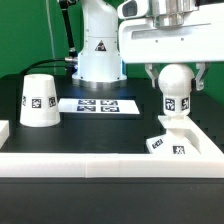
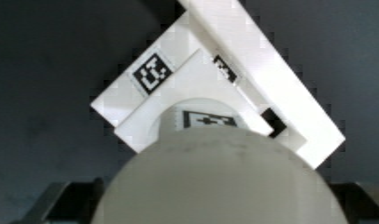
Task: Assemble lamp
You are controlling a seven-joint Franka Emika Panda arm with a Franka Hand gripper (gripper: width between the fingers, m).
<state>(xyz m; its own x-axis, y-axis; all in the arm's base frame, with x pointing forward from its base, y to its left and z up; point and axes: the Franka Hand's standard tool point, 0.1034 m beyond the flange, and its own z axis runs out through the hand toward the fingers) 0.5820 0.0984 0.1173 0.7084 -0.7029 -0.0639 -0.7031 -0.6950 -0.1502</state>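
**Lamp bulb (image 1: pixel 175 78) clamped atop the base, shade not yet fitted**

The gripper (image 1: pixel 175 88) is clenched on the round bulb, one finger on each side of it, in the right half of the exterior view. The bulb stands stem-down on the flared square base (image 1: pixel 185 135), which lies at the exterior view's lower right. The wrist view looks down past the bulb's rounded back onto the base and shows the two roughly lined up. Whether the stem is already tight in the base cannot be told from either view.

As I judge it, the task is at a middle stage. The bulb has been picked up and set on the base but is not visibly tight. The conical shade (image 1: pixel 38 100) stands mouth-down on the dark table (image 1: pixel 100 132) at the exterior view's left, well apart from the other parts, so fitting it is left to do.

The base lies near the raised white wall (image 1: pixel 90 165) along the lower edge of the exterior view, so there is little room on that side. Between the base and the shade lies only the marker board (image 1: pixel 97 105), flat on the table, and the stretch above it looks open for a later reach to the shade.
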